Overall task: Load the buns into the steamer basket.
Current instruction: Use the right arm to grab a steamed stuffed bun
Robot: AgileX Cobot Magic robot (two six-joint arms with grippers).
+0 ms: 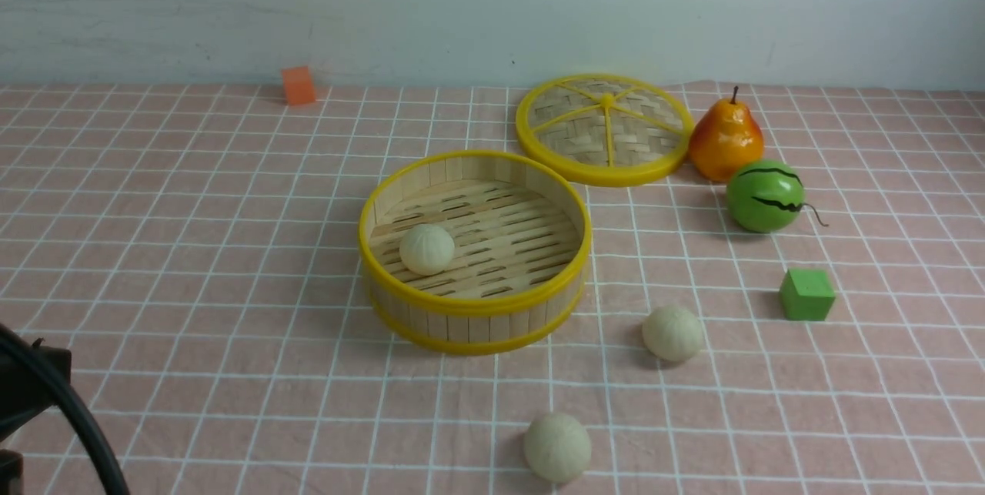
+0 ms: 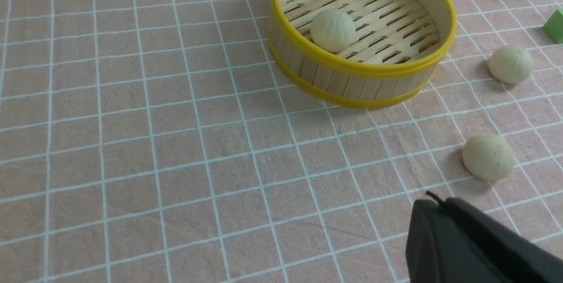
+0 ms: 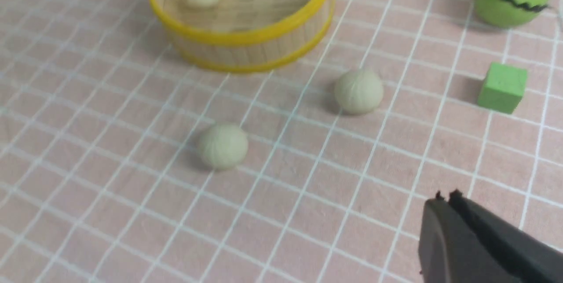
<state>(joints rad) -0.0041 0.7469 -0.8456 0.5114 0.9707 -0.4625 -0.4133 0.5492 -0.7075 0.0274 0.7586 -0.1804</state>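
The steamer basket (image 1: pixel 475 310) stands mid-table with one bun (image 1: pixel 426 249) on its slatted floor, left side. A second bun (image 1: pixel 672 332) lies on the cloth to the basket's right front. A third bun (image 1: pixel 557 446) lies nearer the front edge. My left gripper (image 2: pixel 435 203) is shut and empty, above the cloth short of the third bun (image 2: pixel 488 156). My right gripper (image 3: pixel 444 198) is shut and empty, well to the near side of the second bun (image 3: pixel 358 91) and third bun (image 3: pixel 222 146). Only the left gripper's jaws show in the front view.
The flat woven lid (image 1: pixel 606 128) lies behind the basket. A pear (image 1: pixel 725 139), a green striped melon (image 1: pixel 765 196) and a green cube (image 1: pixel 806 294) stand at the right. An orange cube (image 1: pixel 298 85) sits at the far left back. Part of my left arm (image 1: pixel 31 403) shows at the lower left.
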